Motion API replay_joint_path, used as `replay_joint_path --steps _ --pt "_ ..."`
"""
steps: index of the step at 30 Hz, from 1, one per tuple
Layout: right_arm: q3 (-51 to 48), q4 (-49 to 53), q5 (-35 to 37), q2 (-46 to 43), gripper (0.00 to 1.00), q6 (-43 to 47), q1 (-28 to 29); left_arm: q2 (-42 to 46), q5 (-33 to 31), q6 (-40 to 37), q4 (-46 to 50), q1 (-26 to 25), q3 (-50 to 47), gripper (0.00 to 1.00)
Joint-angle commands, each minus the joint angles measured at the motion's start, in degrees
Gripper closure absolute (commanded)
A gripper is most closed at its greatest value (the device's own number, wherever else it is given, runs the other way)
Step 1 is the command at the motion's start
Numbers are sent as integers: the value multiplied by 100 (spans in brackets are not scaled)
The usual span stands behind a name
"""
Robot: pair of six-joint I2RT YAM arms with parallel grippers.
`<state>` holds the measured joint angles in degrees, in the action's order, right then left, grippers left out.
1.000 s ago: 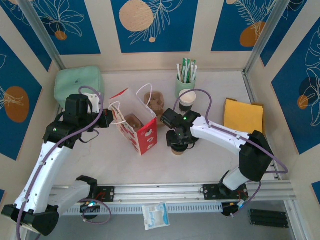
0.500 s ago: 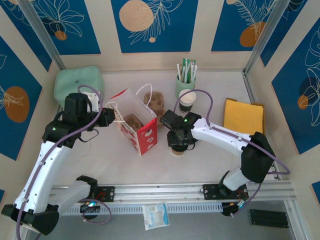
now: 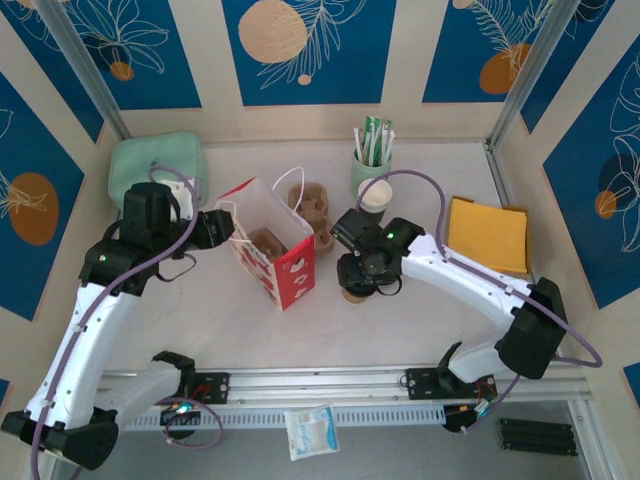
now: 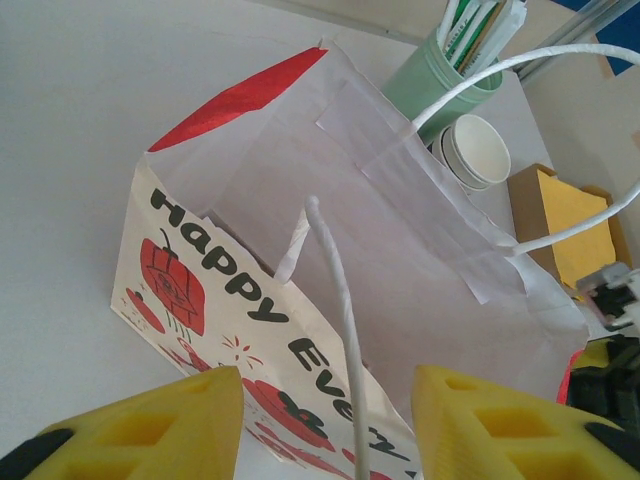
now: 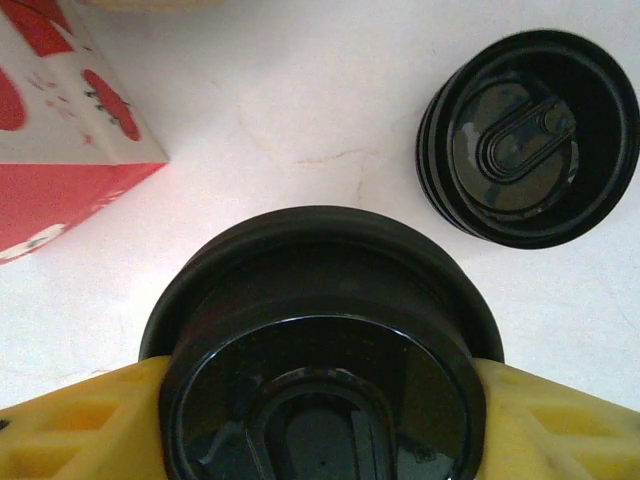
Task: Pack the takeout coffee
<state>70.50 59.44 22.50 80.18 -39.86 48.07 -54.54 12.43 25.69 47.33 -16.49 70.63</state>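
While my right gripper (image 5: pixel 320 425) clamps the takeout coffee (image 5: pixel 320 290) by its lid, just beside the paper bag (image 4: pixel 420 250), my left gripper (image 4: pixel 325 425) holds its jaws apart around the bag's handle (image 4: pixel 338 330), likely to steady its mouth.

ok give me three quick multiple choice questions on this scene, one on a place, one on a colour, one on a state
1. Where is the coffee?
A in the bag
B between the right gripper's fingers
C in the left gripper

2. The stick cup is:
A mint green
B red
C black

3. The left gripper is:
A shut on the coffee
B shut on nothing
C open, the bag's handle between its fingers

Key: B, yellow fingers flank it on both sides. A, its side shows pale green. C, the fingers stand apart either side of the handle.
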Motion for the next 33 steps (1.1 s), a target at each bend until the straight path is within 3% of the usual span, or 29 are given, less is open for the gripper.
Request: replay_joint_path --steps 1,8,20,25,33 --pt "349 349 -167 -234 45 186 -50 153 -64 87 105 58 91 51" --pt "1316 835 -174 -467 46 424 -69 84 -99 87 162 56 144 51" --pt "3910 1254 -293 -170 48 978 -71 33 -201 -44 370 58 232 51" --pt "4833 1197 -446 224 48 1102 84 97 -266 -104 435 58 182 52" --pt "6239 1421 -547 1428 48 1302 593 172 -270 -151 386 54 14 64"
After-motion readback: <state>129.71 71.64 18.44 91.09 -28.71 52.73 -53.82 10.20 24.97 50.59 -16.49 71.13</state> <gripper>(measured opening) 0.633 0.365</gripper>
